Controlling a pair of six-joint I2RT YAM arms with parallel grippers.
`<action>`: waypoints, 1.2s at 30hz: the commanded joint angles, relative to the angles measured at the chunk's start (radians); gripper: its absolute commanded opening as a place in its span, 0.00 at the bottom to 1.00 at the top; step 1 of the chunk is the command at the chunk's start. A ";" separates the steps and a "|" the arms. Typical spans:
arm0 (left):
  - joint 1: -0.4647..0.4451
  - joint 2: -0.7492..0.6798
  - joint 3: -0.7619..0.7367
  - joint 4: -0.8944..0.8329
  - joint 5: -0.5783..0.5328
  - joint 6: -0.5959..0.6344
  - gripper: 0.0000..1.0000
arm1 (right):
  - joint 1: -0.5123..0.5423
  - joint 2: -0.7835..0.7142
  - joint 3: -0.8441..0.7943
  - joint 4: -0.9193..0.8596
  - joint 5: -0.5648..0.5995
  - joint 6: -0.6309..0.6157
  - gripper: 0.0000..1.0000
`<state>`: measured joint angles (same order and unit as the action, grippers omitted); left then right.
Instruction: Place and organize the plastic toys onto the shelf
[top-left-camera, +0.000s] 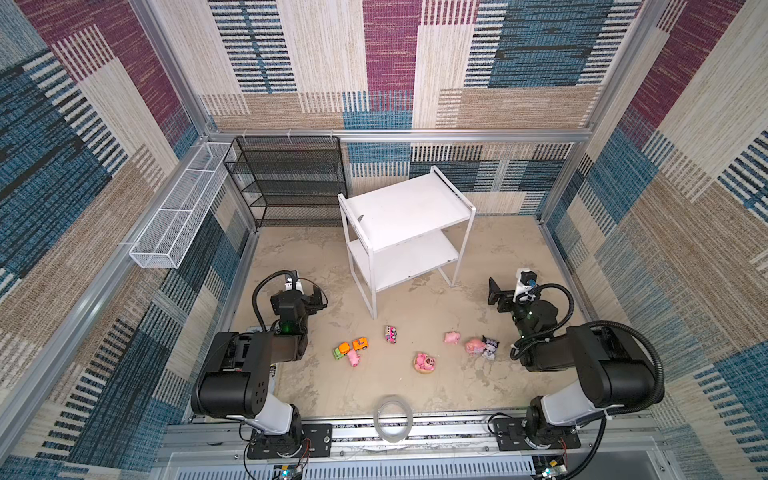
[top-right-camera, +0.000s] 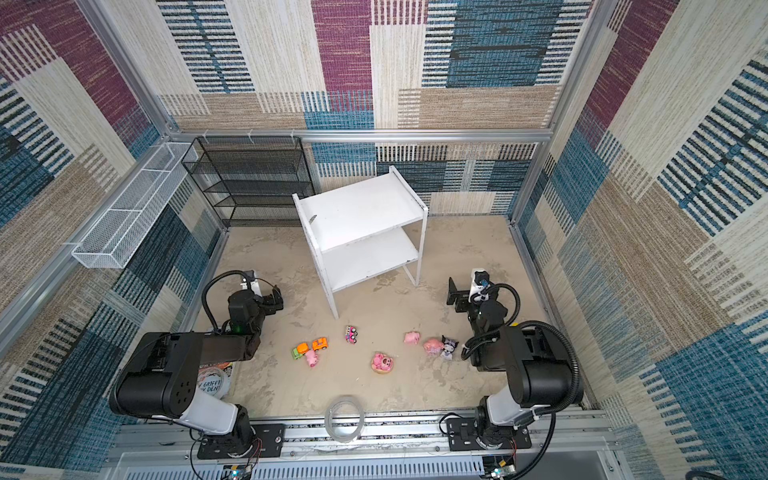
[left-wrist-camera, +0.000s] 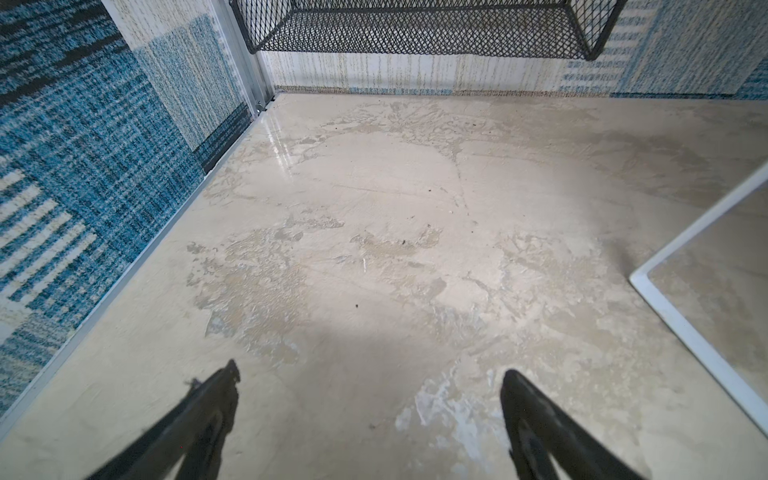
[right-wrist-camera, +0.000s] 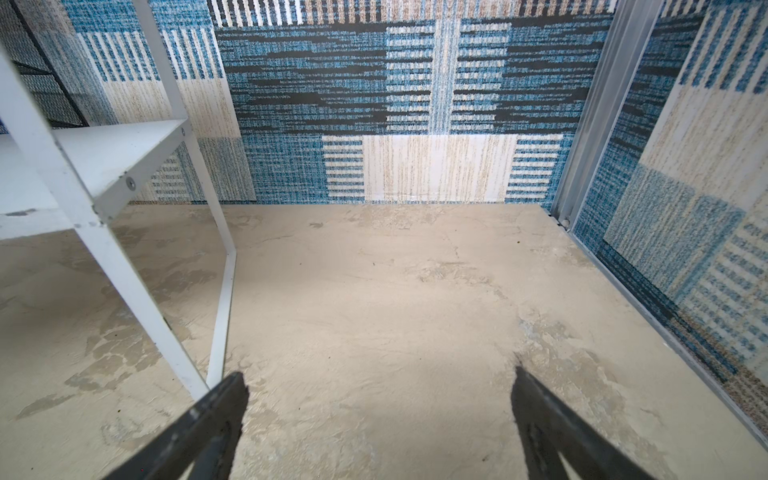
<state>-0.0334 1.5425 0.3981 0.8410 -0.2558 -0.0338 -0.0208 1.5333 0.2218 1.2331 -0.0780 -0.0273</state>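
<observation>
Shelf (top-left-camera: 407, 210): one white unit with two flat boards, standing toward the back of the tabletop (top-left-camera: 316, 390). To its left are one black mesh rack (top-left-camera: 291, 183) against the back wall and one long white wire basket (top-left-camera: 174, 224) along the left wall. Two tools, the left tool (left-wrist-camera: 370, 374) and the right tool (right-wrist-camera: 379, 376), each have jaws spread wide, gripping nothing. Eight plastic toys (top-left-camera: 391, 334) lie on the tabletop in front of the shelf, between the arms: three cars, four pink animal figures, one black-white figure. Partly hidden under the left arm, a printed item (top-right-camera: 214, 382) reads "GRIFF" and "DENT".
</observation>
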 joint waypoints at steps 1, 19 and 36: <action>0.004 -0.003 0.006 0.020 0.015 0.028 0.99 | 0.000 -0.001 0.005 0.019 0.001 -0.004 1.00; -0.035 -0.226 0.258 -0.587 -0.307 -0.122 0.99 | 0.001 -0.001 0.005 0.019 0.001 -0.003 1.00; -0.117 -0.351 0.586 -1.650 -0.168 -0.607 0.99 | 0.001 0.000 0.007 0.016 0.000 -0.003 1.00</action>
<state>-0.1467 1.2167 0.9882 -0.6498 -0.5266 -0.5842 -0.0208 1.5333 0.2222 1.2324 -0.0780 -0.0269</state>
